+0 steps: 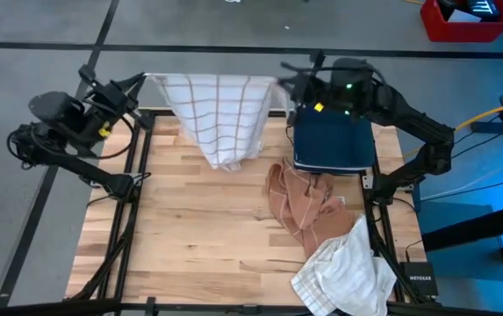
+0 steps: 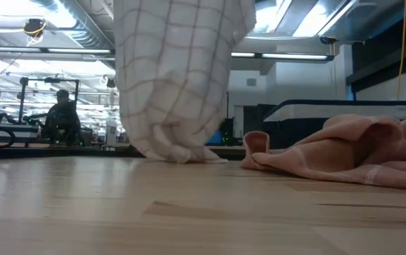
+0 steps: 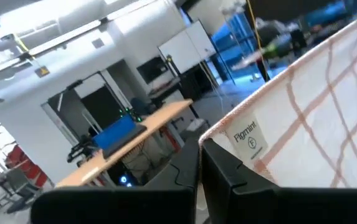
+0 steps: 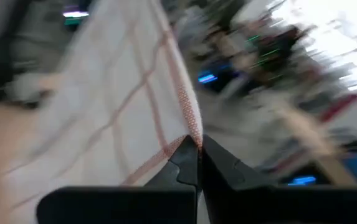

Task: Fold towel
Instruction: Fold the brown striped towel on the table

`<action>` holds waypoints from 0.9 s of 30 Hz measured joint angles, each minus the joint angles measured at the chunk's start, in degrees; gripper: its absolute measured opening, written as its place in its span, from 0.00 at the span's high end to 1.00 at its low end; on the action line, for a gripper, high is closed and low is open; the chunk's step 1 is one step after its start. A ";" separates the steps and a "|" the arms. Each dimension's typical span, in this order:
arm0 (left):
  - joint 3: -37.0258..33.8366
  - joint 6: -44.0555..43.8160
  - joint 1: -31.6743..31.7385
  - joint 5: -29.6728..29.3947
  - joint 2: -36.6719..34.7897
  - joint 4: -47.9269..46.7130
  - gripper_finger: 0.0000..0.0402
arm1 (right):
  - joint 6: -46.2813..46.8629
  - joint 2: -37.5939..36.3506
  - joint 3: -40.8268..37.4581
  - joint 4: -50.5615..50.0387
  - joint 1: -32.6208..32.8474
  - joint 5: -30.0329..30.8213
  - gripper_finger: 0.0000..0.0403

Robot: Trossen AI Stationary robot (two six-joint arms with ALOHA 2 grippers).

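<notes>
Grippers, left point(image 1: 143, 81) and right point(image 1: 279, 83), are each pinching a top corner of the checked towel point(image 1: 220, 114), hanging at the table's point(image 1: 190, 237) 12 o'clock edge, hem touching; no fold is made yet.

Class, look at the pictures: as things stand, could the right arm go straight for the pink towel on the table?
Probably not yet. The right gripper is shut on a corner of the checked towel, held up with the left gripper. The pink towel lies uncovered nearby, so the path looks free once it lets go.
</notes>
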 joint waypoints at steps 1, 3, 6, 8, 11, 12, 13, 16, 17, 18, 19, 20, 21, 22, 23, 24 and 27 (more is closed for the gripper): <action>0.00 -4.23 -0.29 -0.37 -0.11 -5.20 0.99 | 2.07 0.44 -0.25 -2.58 0.01 -2.23 0.98; 0.00 -14.62 -0.97 -0.45 -0.20 -16.81 0.99 | 5.23 1.46 -1.33 -7.27 -0.01 -5.95 0.98; 0.02 -33.22 -1.37 5.78 0.21 -33.51 0.99 | 7.54 3.34 -5.84 -11.18 0.73 -10.63 0.98; -0.40 -45.25 -1.29 13.20 1.01 -41.29 0.99 | 7.99 4.21 -10.29 -10.81 1.25 -12.53 0.98; -2.57 -59.33 -1.29 20.87 2.71 -48.29 0.99 | 8.37 5.18 -18.80 -5.29 2.68 -13.68 0.98; -3.70 -63.08 -1.31 23.86 3.31 -49.62 0.99 | 8.43 5.30 -22.27 -1.99 3.24 -13.64 0.98; -5.01 -66.55 -1.34 27.43 3.92 -50.99 0.99 | 8.74 5.71 -25.52 1.54 3.96 -13.62 0.98; -9.24 -75.81 -1.01 35.73 6.28 -55.19 0.99 | 11.42 7.54 -33.43 13.70 5.78 -14.29 0.98; -10.84 -78.53 -1.03 37.31 7.19 -56.64 0.99 | 12.50 8.36 -35.38 16.22 6.42 -14.98 0.98; -12.74 -81.31 -1.05 38.46 8.07 -58.18 0.99 | 13.21 9.41 -37.20 18.75 6.95 -15.99 0.98; -14.60 -84.17 -1.22 39.35 8.76 -59.93 0.99 | 13.99 10.83 -38.71 20.86 7.52 -16.98 0.98; -16.50 -86.76 -1.40 39.69 9.17 -61.19 0.99 | 14.36 12.20 -39.89 22.24 8.17 -17.89 0.98; -18.50 -88.68 -1.42 39.82 9.70 -61.82 0.99 | 14.63 13.66 -40.92 22.98 8.65 -18.84 0.98; -20.51 -90.48 -1.39 40.05 10.24 -62.23 0.99 | 14.73 15.31 -41.55 23.32 9.02 -19.55 0.98; -22.38 -92.14 -1.30 40.32 10.55 -62.42 0.99 | 14.71 16.71 -41.67 23.84 9.36 -20.17 0.98; -24.24 -93.77 -1.24 40.46 10.91 -61.93 0.99 | 14.69 17.97 -41.73 24.36 9.54 -20.31 0.98; -28.69 -97.47 -0.56 40.43 11.85 -59.68 0.99 | 14.48 21.05 -41.60 25.00 9.14 -18.98 0.98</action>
